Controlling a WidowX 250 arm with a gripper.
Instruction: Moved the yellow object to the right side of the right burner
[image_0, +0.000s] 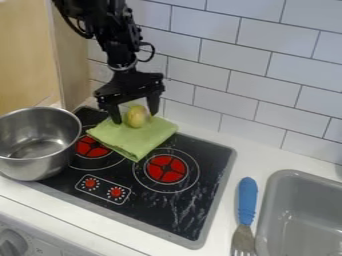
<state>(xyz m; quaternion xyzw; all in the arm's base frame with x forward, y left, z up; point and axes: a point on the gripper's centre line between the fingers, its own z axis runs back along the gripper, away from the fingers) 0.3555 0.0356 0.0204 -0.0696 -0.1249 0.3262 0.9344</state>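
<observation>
Wall (224, 80): glossy white rectangular tiles with dark joints, behind the claw (135, 118). Worktop (214, 145): smooth and white, below the claw. Cooktop (180, 215): black glass in a grey metal frame, below the claw and extending toward the camera; surface streaked with pale smears. The right burner (166, 168) is a red disc with dark cross bars inside thin white rings, located in front of the claw and slightly to its right. Two red dials (103, 189) sit on an outlined panel farther forward. Pot (38, 142): round, brushed metal, open-topped, upright, forward and left of the claw; its bare metal base is visible inside. Sink (304, 210): grey basin with rounded corners, well apart from the claw, forward and right. Cloth (133, 139): green, folded, soft, directly under the claw. Utensil (248, 200): ribbed blue handle, metal head, forward and right. Yellow object (137, 116): smooth, rounded, on the cloth, between the claw's spread fingers
</observation>
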